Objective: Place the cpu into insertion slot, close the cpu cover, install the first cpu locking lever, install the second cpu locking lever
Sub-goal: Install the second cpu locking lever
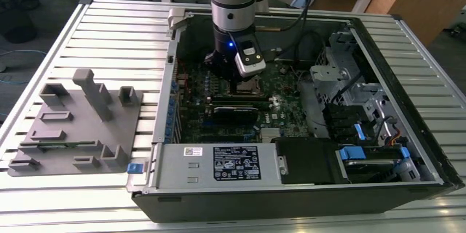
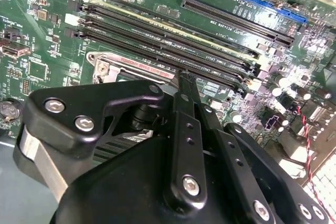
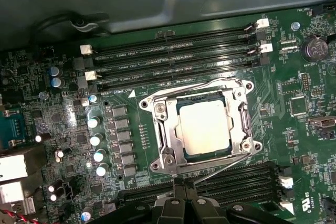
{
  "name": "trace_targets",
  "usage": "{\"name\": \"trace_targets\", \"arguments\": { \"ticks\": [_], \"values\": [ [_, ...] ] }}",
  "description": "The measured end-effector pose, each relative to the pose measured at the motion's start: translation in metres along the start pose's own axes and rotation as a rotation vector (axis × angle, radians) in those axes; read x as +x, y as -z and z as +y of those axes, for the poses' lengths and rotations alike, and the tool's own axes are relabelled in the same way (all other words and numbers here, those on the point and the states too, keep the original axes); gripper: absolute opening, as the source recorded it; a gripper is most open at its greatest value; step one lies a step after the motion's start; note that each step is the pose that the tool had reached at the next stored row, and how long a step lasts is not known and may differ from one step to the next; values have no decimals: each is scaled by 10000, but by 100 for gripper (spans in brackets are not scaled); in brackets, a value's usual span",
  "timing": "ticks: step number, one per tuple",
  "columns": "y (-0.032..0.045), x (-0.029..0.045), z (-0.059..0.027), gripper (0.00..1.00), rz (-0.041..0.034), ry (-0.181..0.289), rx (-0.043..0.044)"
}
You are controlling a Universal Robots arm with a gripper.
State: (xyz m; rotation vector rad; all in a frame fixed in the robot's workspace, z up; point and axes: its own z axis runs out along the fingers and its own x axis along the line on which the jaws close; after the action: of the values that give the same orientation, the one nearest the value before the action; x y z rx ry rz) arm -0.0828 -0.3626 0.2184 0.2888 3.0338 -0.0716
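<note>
While seated in the insertion slot (image 3: 157, 109), the cpu (image 3: 203, 128) shows through the closed cpu cover (image 3: 167, 135). Gripper (image 3: 185, 183): fingers pressed together, holding nothing, tip just beside that slot's rim, against a thin locking lever (image 3: 220, 166).

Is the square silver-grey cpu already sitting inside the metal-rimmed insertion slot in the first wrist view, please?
Yes, the square silver-grey cpu lies flat inside the metal-rimmed insertion slot, framed by the silvery cpu cover.
</note>
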Motion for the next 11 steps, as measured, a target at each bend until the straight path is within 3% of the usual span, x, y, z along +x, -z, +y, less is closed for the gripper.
{"name": "trace_targets", "arguments": {
  "ticks": [11],
  "values": [
    [-69,16,1,11,-5,0,9]
  ]
}}
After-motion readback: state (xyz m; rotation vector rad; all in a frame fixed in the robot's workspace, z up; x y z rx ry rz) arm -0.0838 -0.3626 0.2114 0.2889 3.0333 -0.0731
